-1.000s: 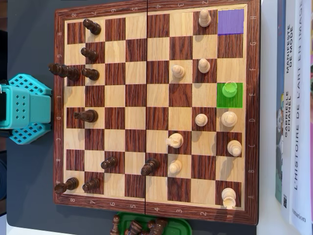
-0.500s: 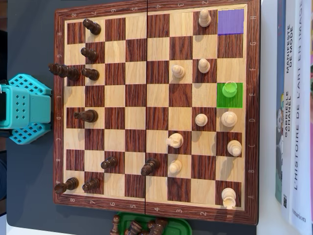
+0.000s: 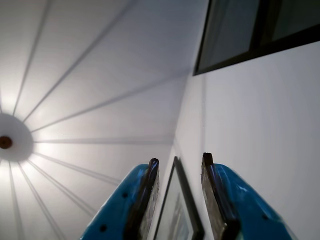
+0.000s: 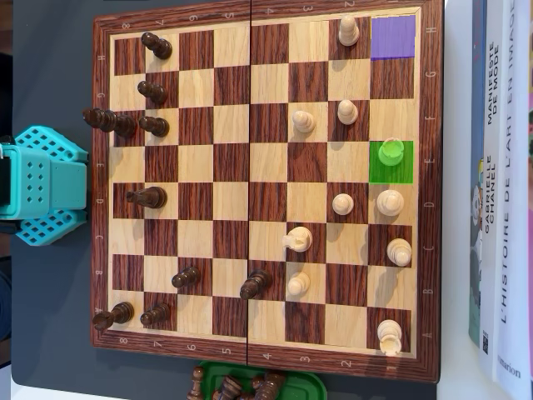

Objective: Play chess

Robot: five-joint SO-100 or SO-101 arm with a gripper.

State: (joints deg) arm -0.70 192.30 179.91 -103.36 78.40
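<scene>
In the overhead view a wooden chessboard (image 4: 100, 175) fills the frame. Dark pieces such as one (image 4: 147, 197) stand on its left half and light pieces such as one (image 4: 297, 240) on its right half. One light rook (image 4: 391, 152) stands on a square tinted green (image 4: 391, 171). The top right corner square (image 4: 392, 37) is tinted purple and empty. In the wrist view my blue gripper (image 3: 180, 159) points up at the ceiling, with its jaws apart and nothing between them. The gripper does not show over the board.
The arm's teal base (image 4: 42, 183) sits left of the board. A green tray (image 4: 300, 385) with several captured dark pieces lies below the board's lower edge. Books (image 4: 500, 192) lie along the right. The wrist view shows a ceiling lamp (image 3: 6, 142), a picture frame (image 3: 182, 200) and a window (image 3: 250, 30).
</scene>
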